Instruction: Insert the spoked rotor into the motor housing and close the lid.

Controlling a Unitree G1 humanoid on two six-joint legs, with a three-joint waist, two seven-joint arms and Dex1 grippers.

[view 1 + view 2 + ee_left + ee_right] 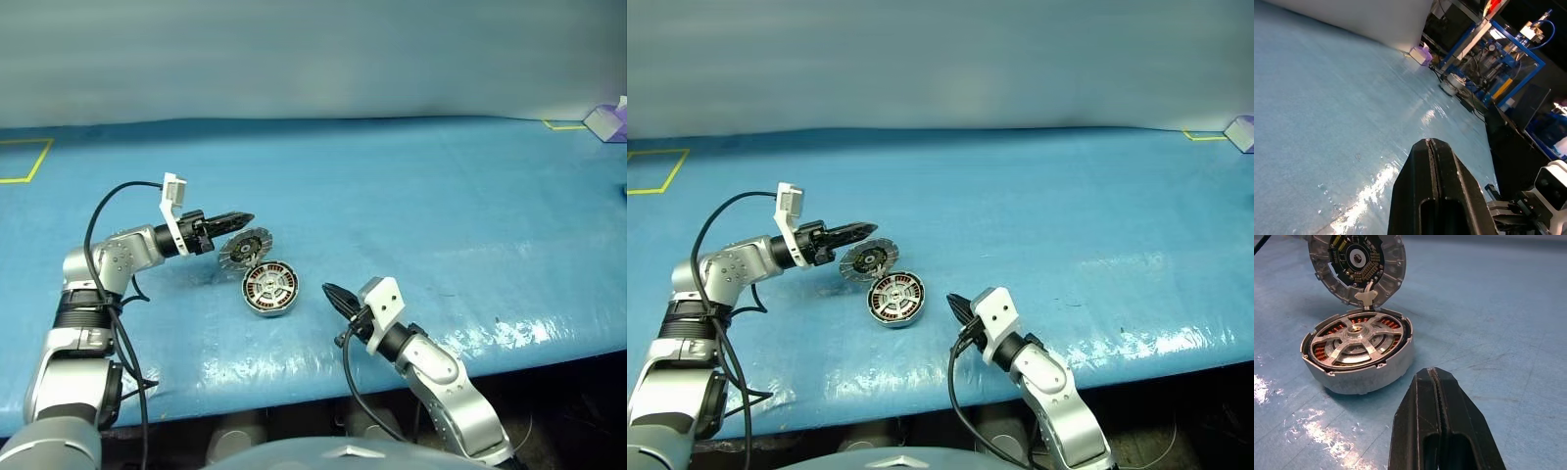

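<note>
Head views show the whole scene: a wide blue table cover (411, 196) with the motor housing (269, 290) standing on it near the front edge, between the two arms. Its lid (244, 249) is open and stands tilted up behind the housing, on the side of the left arm, joined to the cup at a hinge. A pale purple box (609, 122) sits at the far right corner, and yellow tape marks (24, 162) lie at the far left.

Right wrist view gives what the head views are too small to show. The spoked rotor (1355, 343) lies already flat inside the housing, its silver spokes over the copper-coloured winding ring (1322, 351). The inner face of the lid has a segmented silver rim and a dark centre with a small white ring in the middle.

Left wrist view looks past the table toward blue-framed machines (1498, 54) in the dark background, and the same purple box is seen at the table's end.

The left gripper (242, 218) has its two black fingers pressed together, holds nothing, and its tip is just above the top edge of the lid; if it touches I cannot tell. The right gripper (333, 294) is also closed and empty, near the housing but apart from it.
</note>
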